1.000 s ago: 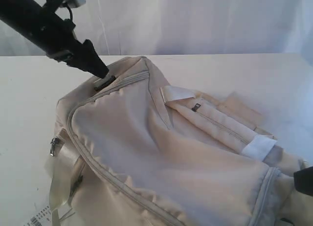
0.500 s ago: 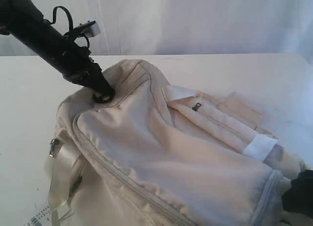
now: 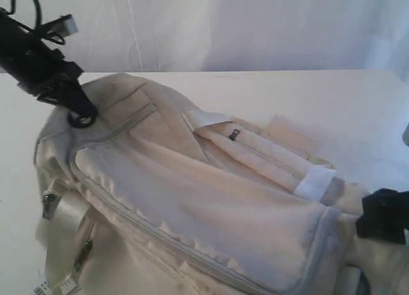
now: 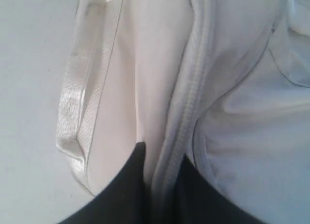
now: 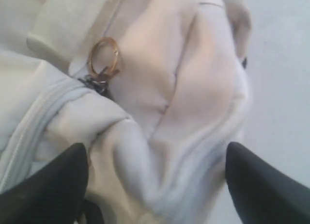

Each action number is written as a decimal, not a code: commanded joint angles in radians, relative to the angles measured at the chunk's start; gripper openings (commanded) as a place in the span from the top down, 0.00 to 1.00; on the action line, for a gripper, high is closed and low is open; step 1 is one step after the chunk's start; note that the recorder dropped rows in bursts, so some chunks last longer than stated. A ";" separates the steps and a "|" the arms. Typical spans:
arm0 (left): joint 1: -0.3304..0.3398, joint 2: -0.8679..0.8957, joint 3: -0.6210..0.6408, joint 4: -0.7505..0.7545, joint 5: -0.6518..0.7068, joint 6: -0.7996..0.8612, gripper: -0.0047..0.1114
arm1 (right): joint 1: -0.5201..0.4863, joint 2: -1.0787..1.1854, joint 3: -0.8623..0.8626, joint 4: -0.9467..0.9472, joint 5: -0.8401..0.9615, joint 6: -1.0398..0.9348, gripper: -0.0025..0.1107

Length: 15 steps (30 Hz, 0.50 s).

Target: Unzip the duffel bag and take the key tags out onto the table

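Note:
The cream duffel bag [image 3: 192,199] lies on its side on the white table [image 3: 287,90], zipped shut. My left gripper [image 3: 80,116] is shut on a fold of the bag's grey zipper piping [image 4: 186,103] at its far left corner, and the black fingers [image 4: 128,190] squeeze the fabric. My right gripper [image 3: 382,215] hovers at the bag's right end. It is open, its fingers [image 5: 48,187] spread wide over bunched fabric. A gold ring on a dark zipper pull [image 5: 103,61] lies just beyond them. The key tags are hidden.
A pale webbing strap [image 4: 77,112] hangs off the bag's side onto the table [image 4: 29,88]. A small black pull [image 3: 234,134] sits on a top pocket. A barcode label [image 3: 41,287] pokes out at the front left. A white curtain [image 3: 255,27] backs the table.
My left gripper has moved left and dragged the bag's corner with it, so the whole bag shifted left. My right gripper has moved down at the bag's right end.

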 commanded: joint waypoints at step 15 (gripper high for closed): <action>0.294 -0.273 0.528 -0.175 -0.270 0.096 0.96 | -0.008 0.191 -0.270 0.357 -0.027 -0.335 0.33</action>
